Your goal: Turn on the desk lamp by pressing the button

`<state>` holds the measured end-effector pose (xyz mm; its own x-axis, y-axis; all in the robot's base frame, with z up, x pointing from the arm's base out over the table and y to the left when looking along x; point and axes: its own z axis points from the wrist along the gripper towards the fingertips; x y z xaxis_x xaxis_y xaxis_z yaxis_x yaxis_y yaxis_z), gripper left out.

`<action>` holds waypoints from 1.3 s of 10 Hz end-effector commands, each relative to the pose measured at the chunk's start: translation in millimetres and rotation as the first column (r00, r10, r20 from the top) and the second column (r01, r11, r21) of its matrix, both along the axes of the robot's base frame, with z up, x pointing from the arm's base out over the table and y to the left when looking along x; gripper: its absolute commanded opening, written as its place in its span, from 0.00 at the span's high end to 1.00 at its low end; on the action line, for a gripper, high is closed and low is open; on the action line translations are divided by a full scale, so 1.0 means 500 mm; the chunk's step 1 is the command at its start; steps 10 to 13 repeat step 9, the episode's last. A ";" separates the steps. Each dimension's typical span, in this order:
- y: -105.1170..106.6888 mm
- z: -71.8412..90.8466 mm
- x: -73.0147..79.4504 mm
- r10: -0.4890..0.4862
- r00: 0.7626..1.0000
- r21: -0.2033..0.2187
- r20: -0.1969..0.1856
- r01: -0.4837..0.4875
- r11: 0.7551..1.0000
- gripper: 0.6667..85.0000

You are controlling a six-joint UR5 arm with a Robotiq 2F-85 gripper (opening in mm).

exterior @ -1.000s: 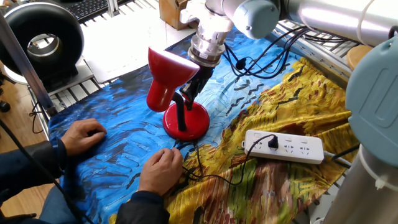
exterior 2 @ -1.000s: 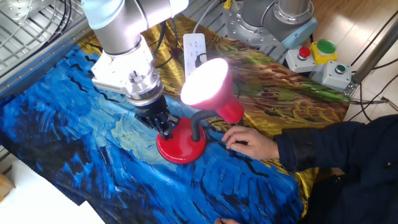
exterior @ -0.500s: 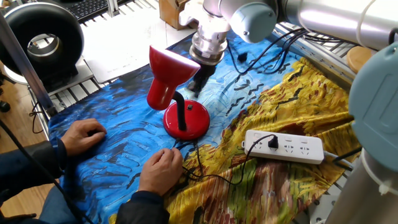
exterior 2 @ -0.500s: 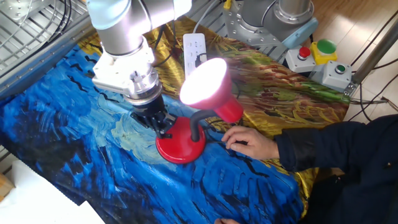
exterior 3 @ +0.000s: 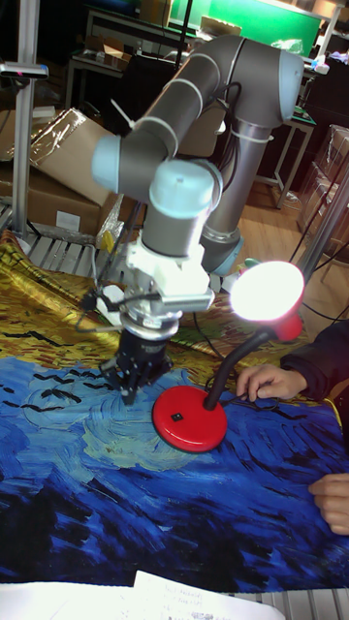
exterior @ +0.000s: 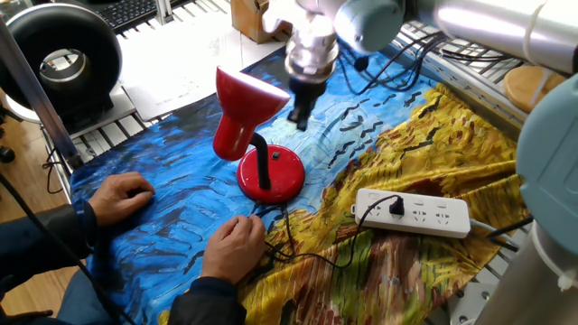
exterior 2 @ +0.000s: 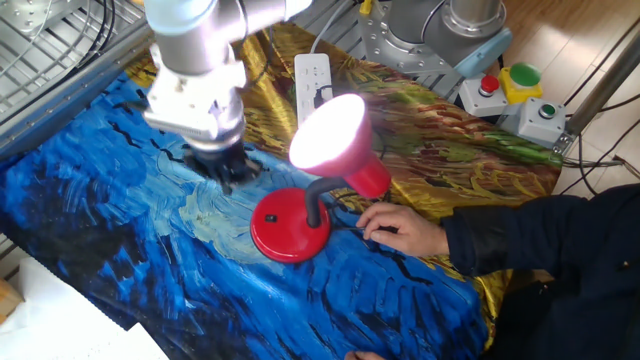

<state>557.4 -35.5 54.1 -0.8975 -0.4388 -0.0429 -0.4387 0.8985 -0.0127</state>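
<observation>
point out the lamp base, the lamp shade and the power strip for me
lamp base [exterior: 280, 177], one fixed view, on the domed red top.
lamp shade [exterior 2: 330, 133], the other fixed view, on the glowing mouth.
power strip [exterior: 424, 214], one fixed view, on its white top face.

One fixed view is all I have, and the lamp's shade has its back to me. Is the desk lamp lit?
Observer: Yes. In the other fixed view the mouth of the desk lamp's shade glows bright white. The tall fixed view shows the same glow.
Operator: From here the tool seems to hang just behind the shade. Is it touching the lamp anywhere?
Observer: No. In the tall fixed view the tool is beside the red base, on the side away from the gooseneck. A strip of blue cloth shows between the two. I cannot tell whether its fingers are open or shut.
</observation>
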 end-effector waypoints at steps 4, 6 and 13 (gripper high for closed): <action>-0.131 0.124 -0.059 0.043 0.999 -0.034 -0.014 -0.043 0.998 0.99; -0.154 0.111 -0.077 -0.001 1.000 -0.024 0.007 0.001 1.000 0.99; -0.177 0.102 -0.086 0.006 1.000 -0.043 0.014 -0.005 0.999 0.99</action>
